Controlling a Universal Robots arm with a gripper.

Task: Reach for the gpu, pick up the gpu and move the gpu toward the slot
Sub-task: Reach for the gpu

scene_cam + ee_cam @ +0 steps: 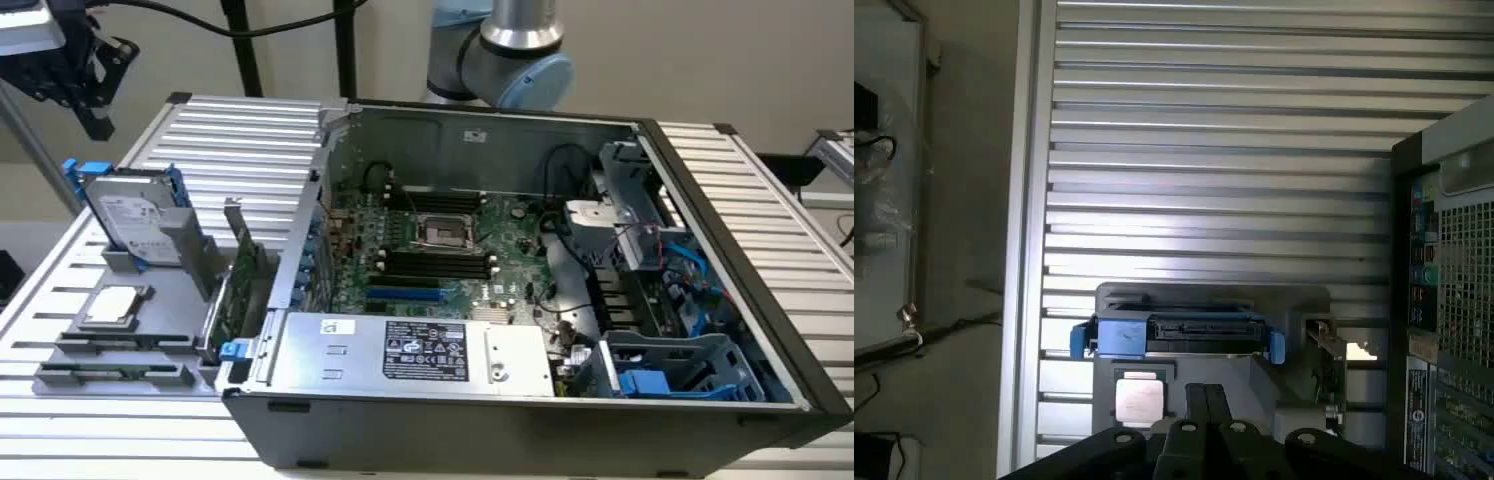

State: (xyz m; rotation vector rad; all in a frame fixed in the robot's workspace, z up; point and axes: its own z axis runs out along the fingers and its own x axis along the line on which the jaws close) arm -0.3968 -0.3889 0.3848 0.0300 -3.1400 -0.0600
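The gpu (246,288), a thin green card, stands on edge in the grey holder (114,375) just outside the open computer case's wall, on the exterior view's left. In the wrist view the gpu (1326,372) appears edge-on beside the hard drive. My gripper (96,118) hangs high above the table's far corner on the exterior view's left, well away from the card. Its two dark fingers (1195,402) lie together, shut on nothing. A blue slot (404,296) runs across the motherboard inside the case.
The holder also carries a silver hard drive with blue rails (131,212) (1179,335) and a square processor chip (114,305) (1140,400). The open case (534,415) fills the middle, with a power supply (414,350) along its near side. The table is a ribbed metal surface (1214,150).
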